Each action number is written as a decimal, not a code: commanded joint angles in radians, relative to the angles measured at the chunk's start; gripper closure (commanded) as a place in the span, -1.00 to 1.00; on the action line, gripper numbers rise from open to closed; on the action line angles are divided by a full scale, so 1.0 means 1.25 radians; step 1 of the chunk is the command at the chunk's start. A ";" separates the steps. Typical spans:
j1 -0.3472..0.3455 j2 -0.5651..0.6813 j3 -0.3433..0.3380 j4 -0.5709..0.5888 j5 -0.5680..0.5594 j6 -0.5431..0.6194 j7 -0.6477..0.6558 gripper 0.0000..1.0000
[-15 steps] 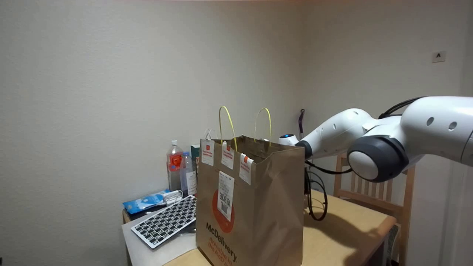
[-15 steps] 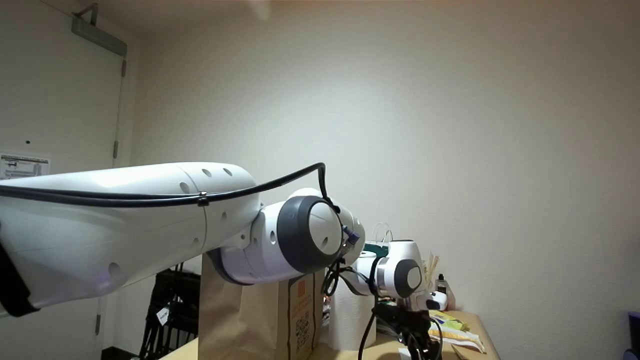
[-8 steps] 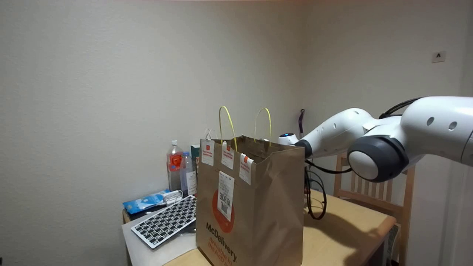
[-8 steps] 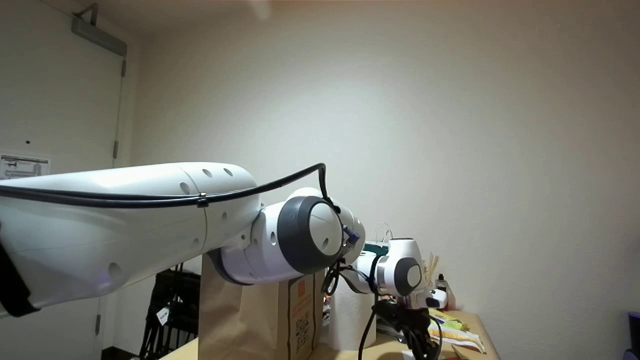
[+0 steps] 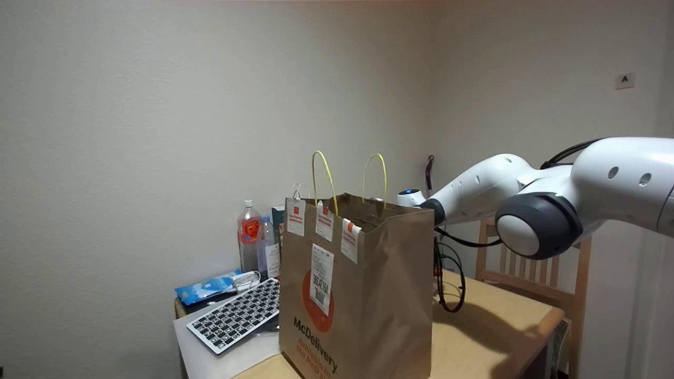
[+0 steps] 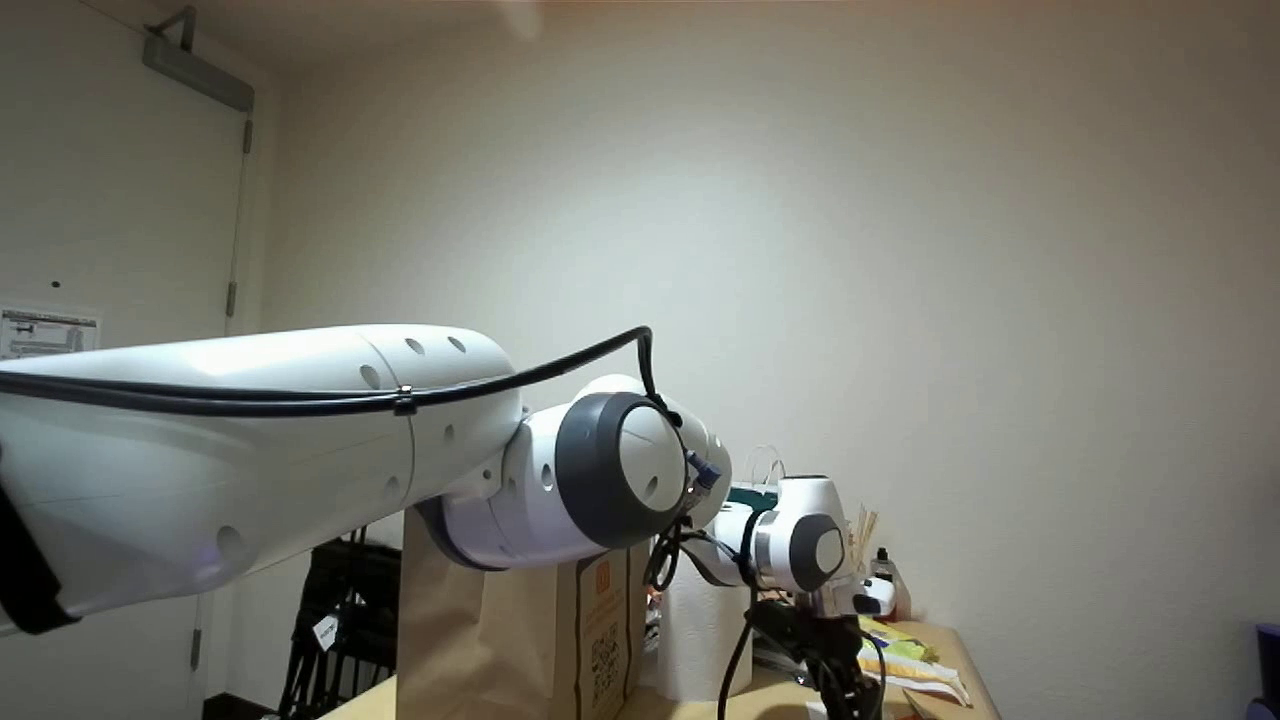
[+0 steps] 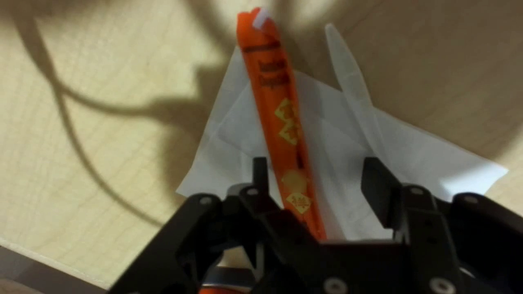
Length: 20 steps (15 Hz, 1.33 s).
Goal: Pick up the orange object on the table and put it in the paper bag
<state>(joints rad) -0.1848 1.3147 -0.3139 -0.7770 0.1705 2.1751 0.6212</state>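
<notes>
The orange object (image 7: 282,110) is a long, narrow orange wrapper with gold diamond marks. It lies on a white paper sheet on the tan table (image 7: 102,171). In the wrist view my gripper (image 7: 315,173) is open, and the lower part of the wrapper runs between its fingers, nearer the left one. I cannot tell how far above it the fingertips are. In an exterior view the gripper's black body hangs below the wrist, its fingertips cut off by the frame. The brown paper bag (image 5: 389,295) stands upright and open-topped with yellowish loop handles; it also shows behind the arm (image 6: 500,640).
A translucent pointed strip (image 7: 347,69) lies right of the wrapper. A silver-banded item (image 7: 229,277) is below my gripper. A paper roll (image 6: 700,640) stands near the bag. A keyboard (image 5: 237,316), bottles (image 5: 248,237) and yellow packets (image 6: 900,645) lie around. A chair (image 5: 579,279) stands behind.
My wrist has moved very slightly since one second ago, and the hanging cables have shifted a little. The bag has not moved. Almost nothing differs from half a second ago.
</notes>
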 commanded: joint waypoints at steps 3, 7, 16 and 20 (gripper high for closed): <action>-0.009 -0.011 0.013 0.003 0.009 0.015 -0.027 0.36; 0.000 0.000 0.000 0.016 0.000 0.004 -0.001 0.37; -0.007 0.009 0.005 0.015 0.005 -0.004 -0.008 -1.00; -0.008 0.017 0.007 0.018 0.006 -0.004 -0.009 -0.50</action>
<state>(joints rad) -0.1846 1.3344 -0.3145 -0.7578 0.1704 2.1783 0.6204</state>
